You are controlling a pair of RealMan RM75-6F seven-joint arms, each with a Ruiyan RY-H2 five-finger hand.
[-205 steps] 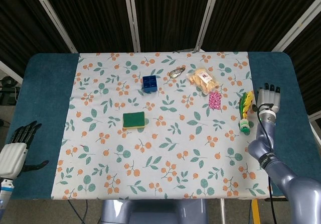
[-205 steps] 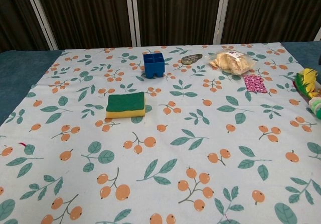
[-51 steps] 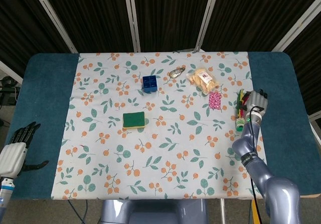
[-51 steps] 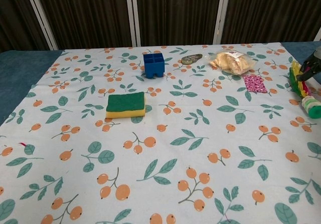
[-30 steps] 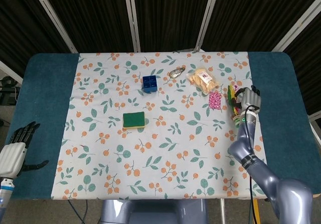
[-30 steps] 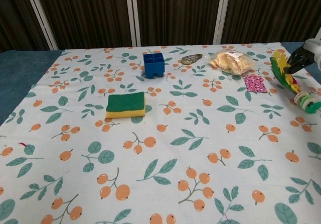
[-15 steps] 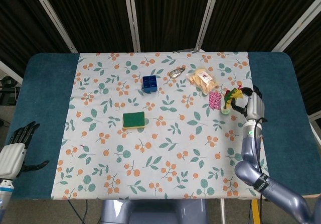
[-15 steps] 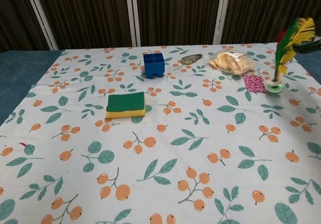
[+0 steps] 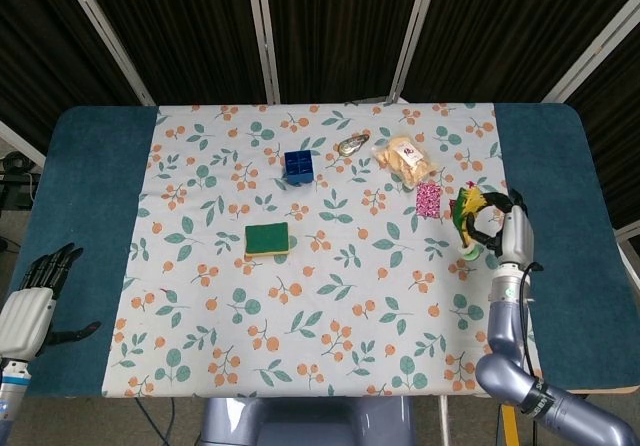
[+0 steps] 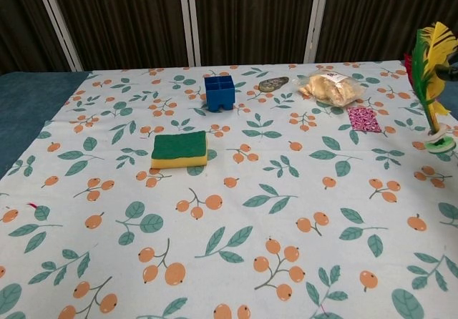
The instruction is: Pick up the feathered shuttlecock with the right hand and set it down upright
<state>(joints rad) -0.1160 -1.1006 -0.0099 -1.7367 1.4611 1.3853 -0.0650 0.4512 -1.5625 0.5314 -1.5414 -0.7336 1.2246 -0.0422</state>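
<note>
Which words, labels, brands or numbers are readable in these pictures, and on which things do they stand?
No text can be read in either view.
Snack bag: it carries a small white label with a red mark, too small and blurred to read.
Pink packet: only a dotted pattern shows, no legible writing.
Blue box, sponge and shuttlecock: no text visible.

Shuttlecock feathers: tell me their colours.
The shuttlecock has yellow, green and red feathers. The chest view shows them best.
</note>
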